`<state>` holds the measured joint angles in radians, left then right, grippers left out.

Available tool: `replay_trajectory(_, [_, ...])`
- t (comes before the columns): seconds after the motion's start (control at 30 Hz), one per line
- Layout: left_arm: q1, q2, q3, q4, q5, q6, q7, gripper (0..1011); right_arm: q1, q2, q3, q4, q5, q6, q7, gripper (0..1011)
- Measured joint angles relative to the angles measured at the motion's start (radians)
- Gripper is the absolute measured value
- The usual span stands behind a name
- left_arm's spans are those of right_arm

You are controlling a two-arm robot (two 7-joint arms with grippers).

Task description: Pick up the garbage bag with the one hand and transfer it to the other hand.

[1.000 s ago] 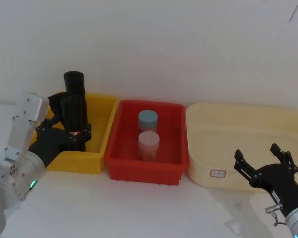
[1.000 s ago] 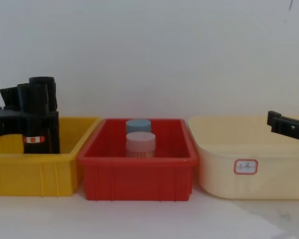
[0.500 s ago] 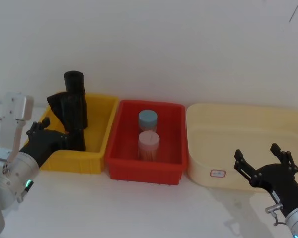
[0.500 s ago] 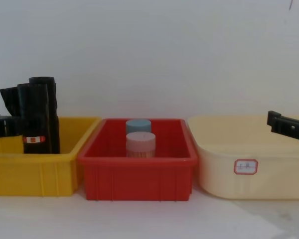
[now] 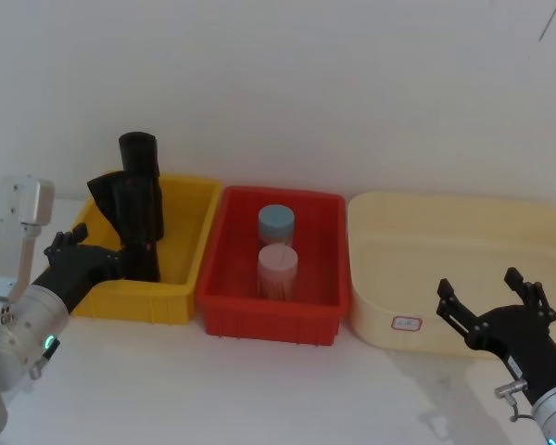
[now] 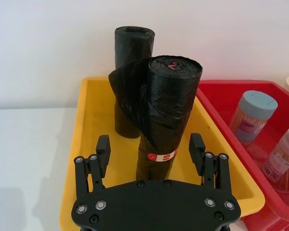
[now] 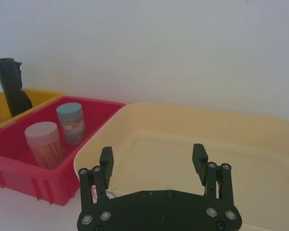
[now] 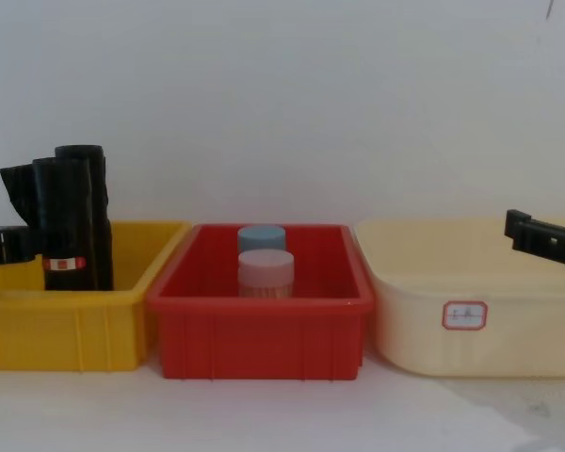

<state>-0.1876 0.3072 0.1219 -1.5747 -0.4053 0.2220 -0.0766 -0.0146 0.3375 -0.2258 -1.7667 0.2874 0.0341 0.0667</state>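
Observation:
The garbage bag, a thick black roll with a red-and-white label band, stands upright in the yellow bin. My left gripper is open at the bin's left side, just short of the bag. In the left wrist view the bag rises beyond the spread fingers of the left gripper. In the chest view the left gripper sits beside the bag. My right gripper is open in front of the cream tub, holding nothing.
A slimmer plain black roll stands behind the bag in the same bin. The red bin in the middle holds a blue-lidded jar and a pink-lidded jar. Bare white table lies in front of the bins.
My left gripper has pulled back a little to the left and is open just short of the bag. The bag still stands in place. The right arm has not moved.

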Motion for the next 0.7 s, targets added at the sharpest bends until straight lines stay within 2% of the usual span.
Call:
replay_trajectory(0.33, [-0.002, 0.014, 0.008, -0.017, 0.024, 0.033, 0.001, 1001, 0.0, 0.0, 0.0, 0.0, 0.0, 0.0, 0.0, 1000])
replay_trajectory(0.7, [-0.06, 0.02, 0.031, -0.003, 0.055, 0.106, -0.002, 1001, 0.0, 0.0, 0.0, 0.0, 0.0, 0.0, 0.0, 1000])
